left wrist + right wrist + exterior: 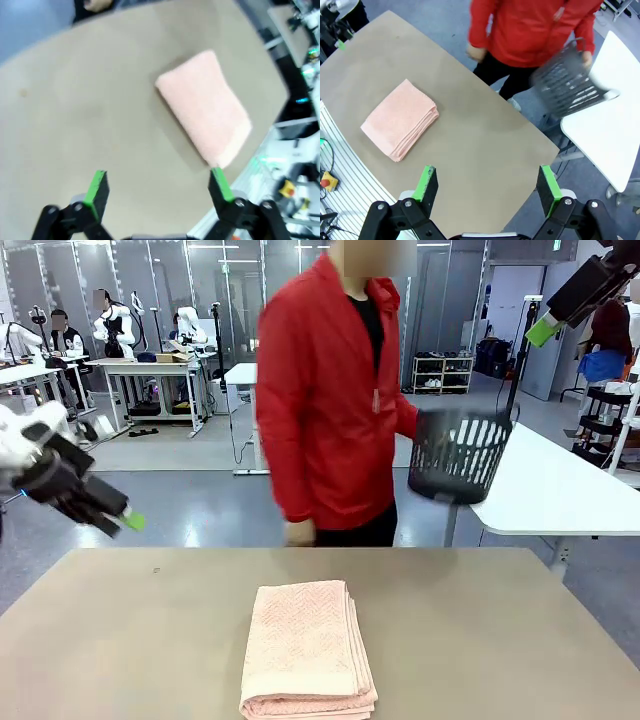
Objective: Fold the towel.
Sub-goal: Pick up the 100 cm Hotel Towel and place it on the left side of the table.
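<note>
The towel [308, 650] is lying folded into a compact stack of several layers on the table [120, 640], near the middle of the table's near edge on the robot's side, with the layered edges showing along its right side and a rounded fold facing the robot. Judging by that neat stack, the folding is looking finished, or all but finished; at most a last squaring-up may be remaining. The left gripper [128, 519] is hanging in the air above the table's left part, jaws standing apart and holding nothing. The right gripper [487, 189] is hovering high above the table's right side, its jaws likewise spread wide and empty. Neither one is touching the towel. At the far edge a person in a red jacket is standing and carrying a dark basket [460, 453] in one hand, well apart from the towel, over toward a white side table [560, 490].
</note>
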Motion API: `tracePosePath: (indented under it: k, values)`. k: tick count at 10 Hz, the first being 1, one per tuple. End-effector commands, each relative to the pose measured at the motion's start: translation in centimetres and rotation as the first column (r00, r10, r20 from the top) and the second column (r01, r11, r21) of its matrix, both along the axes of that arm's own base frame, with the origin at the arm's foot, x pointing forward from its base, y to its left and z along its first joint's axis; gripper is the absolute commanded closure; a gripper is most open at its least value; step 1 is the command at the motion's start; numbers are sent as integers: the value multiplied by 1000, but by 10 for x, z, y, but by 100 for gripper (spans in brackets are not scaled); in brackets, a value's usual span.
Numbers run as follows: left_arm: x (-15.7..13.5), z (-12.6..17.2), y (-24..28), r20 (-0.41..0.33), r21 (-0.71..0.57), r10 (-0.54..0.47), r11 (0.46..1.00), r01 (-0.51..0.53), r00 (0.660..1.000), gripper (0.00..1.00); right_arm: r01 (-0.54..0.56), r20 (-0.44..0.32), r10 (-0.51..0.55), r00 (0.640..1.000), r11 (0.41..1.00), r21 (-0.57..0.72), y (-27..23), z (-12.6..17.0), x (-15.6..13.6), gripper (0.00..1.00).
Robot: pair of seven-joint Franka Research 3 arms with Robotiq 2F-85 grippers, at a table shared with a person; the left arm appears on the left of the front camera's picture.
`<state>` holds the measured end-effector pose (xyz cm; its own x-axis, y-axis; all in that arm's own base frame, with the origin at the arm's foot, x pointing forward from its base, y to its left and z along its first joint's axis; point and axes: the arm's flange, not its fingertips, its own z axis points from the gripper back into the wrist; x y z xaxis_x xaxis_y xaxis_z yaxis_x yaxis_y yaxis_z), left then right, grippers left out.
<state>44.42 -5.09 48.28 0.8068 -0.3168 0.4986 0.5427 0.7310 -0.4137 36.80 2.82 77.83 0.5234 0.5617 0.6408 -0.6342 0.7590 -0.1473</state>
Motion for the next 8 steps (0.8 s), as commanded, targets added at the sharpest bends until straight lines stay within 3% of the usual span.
tracePosePath:
  k: [1,4,8]
  values:
    - [5,-45,-16,19,-107,4,994,-1,1000,0,6,-3,-6,1000,1000,-1,-1,0,-1,0]
    - [1,-137,-63,-94,-264,26,963,-50,995,0,6,-3,-6,1000,1000,-1,-1,0,-1,0]
    - [-11,-202,-102,-179,-365,74,921,-136,981,0,6,-3,-6,1000,1000,-1,-1,0,-1,0]
